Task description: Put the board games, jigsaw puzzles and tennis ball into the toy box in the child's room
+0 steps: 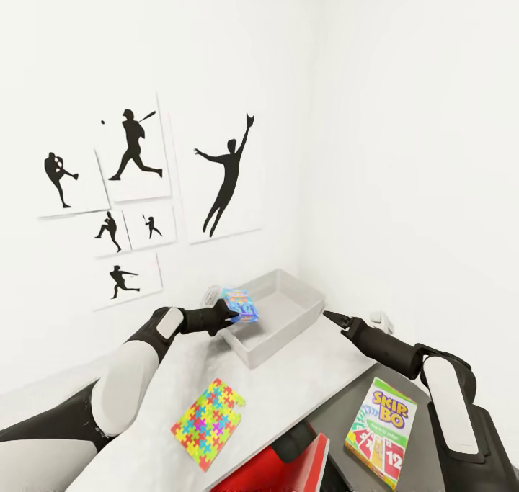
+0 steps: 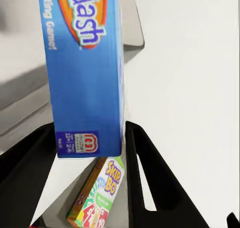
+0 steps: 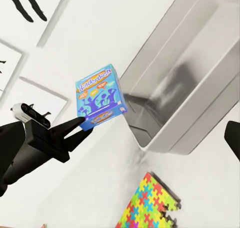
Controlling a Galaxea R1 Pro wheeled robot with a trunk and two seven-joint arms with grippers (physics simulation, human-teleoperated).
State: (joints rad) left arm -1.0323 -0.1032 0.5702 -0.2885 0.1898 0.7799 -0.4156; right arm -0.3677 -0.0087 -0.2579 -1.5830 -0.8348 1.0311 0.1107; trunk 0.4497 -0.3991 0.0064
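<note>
My left gripper (image 1: 232, 312) is shut on a small blue board game (image 1: 241, 303), holding it on edge in the air above the near left corner of the toy box (image 1: 288, 319). Between the black fingers (image 2: 142, 158) the blue box (image 2: 85, 62) shows close up. From the right wrist the blue game (image 3: 99, 95) hangs beside the empty grey tray (image 3: 200, 72). My right gripper (image 1: 333, 318) hovers open and empty just right of the tray. A jigsaw puzzle (image 1: 207, 423) lies flat on the table (image 1: 310, 377). The Skip-Bo game (image 1: 380, 431) lies on the dark side unit.
Two white walls meet right behind the tray, and baseball silhouette posters (image 1: 130, 189) hang on the left one. A red chair (image 1: 281, 470) sits at the table's near edge. A small white object (image 1: 382, 323) rests by the right wall.
</note>
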